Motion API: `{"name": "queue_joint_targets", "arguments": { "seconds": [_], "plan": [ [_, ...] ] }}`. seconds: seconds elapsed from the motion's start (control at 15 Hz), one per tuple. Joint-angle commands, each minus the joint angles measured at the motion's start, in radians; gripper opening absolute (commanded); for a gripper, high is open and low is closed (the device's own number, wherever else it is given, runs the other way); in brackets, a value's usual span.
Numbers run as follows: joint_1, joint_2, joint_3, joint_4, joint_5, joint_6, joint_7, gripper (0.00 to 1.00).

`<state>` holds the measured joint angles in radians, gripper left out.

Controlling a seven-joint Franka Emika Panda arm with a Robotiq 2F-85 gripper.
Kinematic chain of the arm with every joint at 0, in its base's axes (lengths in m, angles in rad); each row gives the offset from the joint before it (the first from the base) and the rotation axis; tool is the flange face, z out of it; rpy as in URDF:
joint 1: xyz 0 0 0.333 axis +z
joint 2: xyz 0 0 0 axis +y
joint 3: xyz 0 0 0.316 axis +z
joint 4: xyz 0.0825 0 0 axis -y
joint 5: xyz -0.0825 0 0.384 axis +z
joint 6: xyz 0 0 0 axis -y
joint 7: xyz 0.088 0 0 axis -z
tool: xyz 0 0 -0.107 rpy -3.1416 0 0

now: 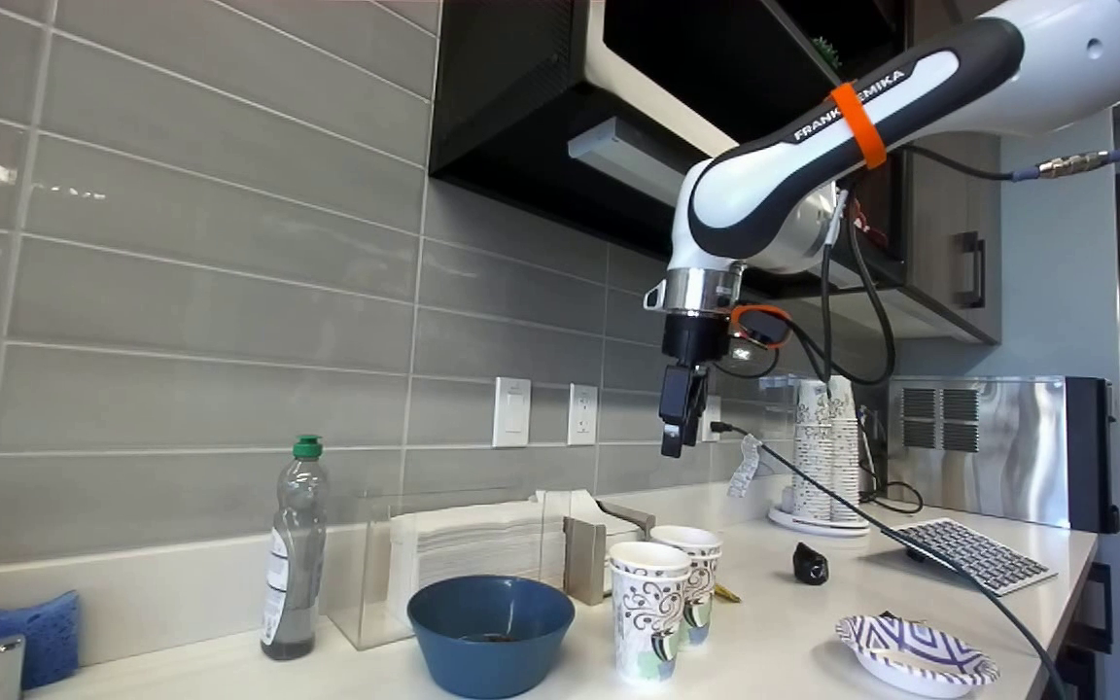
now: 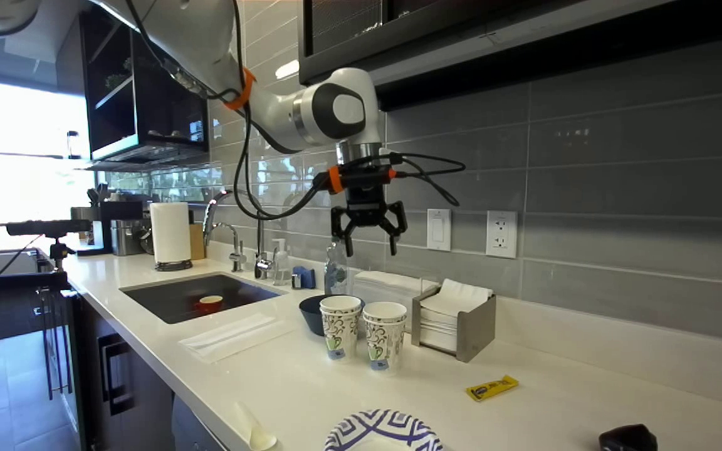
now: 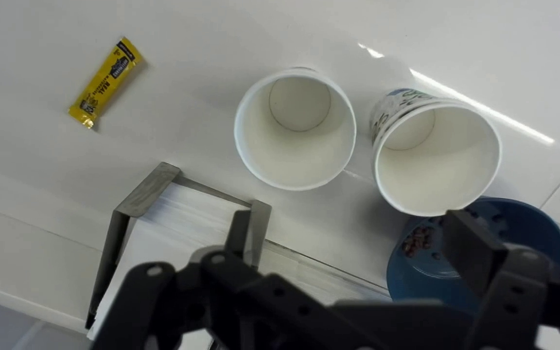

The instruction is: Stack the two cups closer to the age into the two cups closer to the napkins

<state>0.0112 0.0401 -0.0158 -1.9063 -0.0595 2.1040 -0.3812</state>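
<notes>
- Cup location: I have two upright stacks of patterned paper cups on the counter (image 2: 298,394), just beside each other. The napkin-side stack (image 2: 385,343) is near the napkins (image 2: 458,297); the bowl-side stack (image 2: 340,335) is just beside the blue bowl (image 1: 490,661).
- Nesting check: in an exterior view, each stack shows a doubled rim. I take this to mean that one cup sits inside another in both places; how deeply each is seated, I cannot tell.
- Pincer state: the gripper (image 2: 371,246) hangs above the counter, released. Its jaws stand well apart and hold nothing.
- Step in hand: I judge both transfers complete and treat this as the withdrawal stage.
- Next move: no further grasp appears to be required. I should leave the jaws spread, raise the gripper and withdraw, watching the overhead cabinet (image 2: 348,25).
- Caution: do not sweep sideways at rim height. The stacks are probably light and could tip.
- Correction, if required: centre over the stack before descending. In the wrist view, both lie outside the gap between the jaws.
</notes>
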Motion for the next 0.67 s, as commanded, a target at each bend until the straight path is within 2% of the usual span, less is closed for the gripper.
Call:
{"name": "queue_joint_targets", "arguments": {
  "seconds": [0.0, 0.33, 0.4, 0.6],
  "plan": [
    [-0.011, -0.095, 0.004, -0.088, 0.054, 0.019, -0.001, 1.00],
    [-0.003, -0.241, -0.003, -0.248, 0.089, 0.036, 0.015, 1.00],
    [-0.001, -0.150, -0.004, -0.143, 0.069, 0.001, 0.002, 1.00],
    [0.000, -0.168, -0.005, -0.160, 0.068, 0.001, 0.002, 1.00]
  ]
}}
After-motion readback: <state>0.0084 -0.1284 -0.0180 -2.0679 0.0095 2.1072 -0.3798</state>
